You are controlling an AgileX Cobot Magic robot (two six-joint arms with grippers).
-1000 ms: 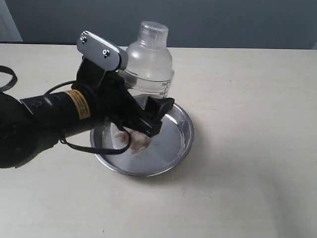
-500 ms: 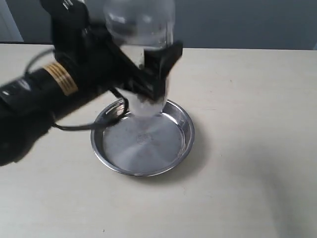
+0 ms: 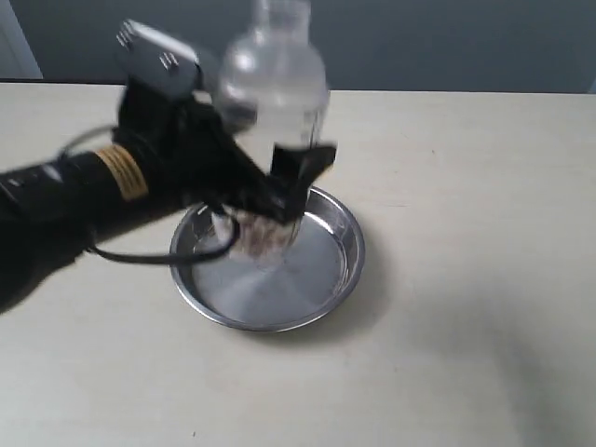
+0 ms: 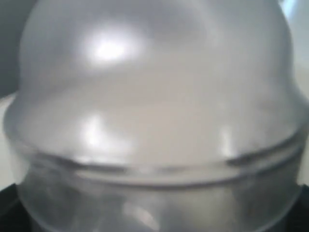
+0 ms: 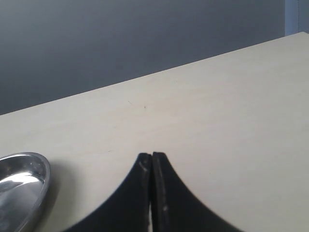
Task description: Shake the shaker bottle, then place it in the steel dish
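Left fingers (image 3: pixel 300 177): black, clamped on the lower body of the clear frosted plastic shaker bottle (image 3: pixel 275 93); one finger across the side facing the exterior camera, the other hidden behind the plastic.
Right fingers (image 5: pixel 143 193): black, pressed tip to tip with nothing between; high over bare counter, apart from the dish.
Bottle pose: upright, domed top and small round cap uppermost, blurred in the exterior view; dome (image 4: pixel 154 96) fills the left wrist view.
Bottle place: lifted over the left part of the dish; base well above the pan floor, not touching it.
Grains (image 3: pixel 265 237): brown and white, gathered at the bottle's bottom.
Round shiny stainless-steel dish (image 3: pixel 349 251): flat on the counter under the bottle, low sloping rim; edge also seen in the right wrist view (image 5: pixel 19 179).
Left arm (image 3: pixel 84 196): black, yellow label band, silver bracket on top; reaches in from the left of the exterior view.
Pale beige counter (image 3: pixel 466 279): carries the dish; dark wall behind.
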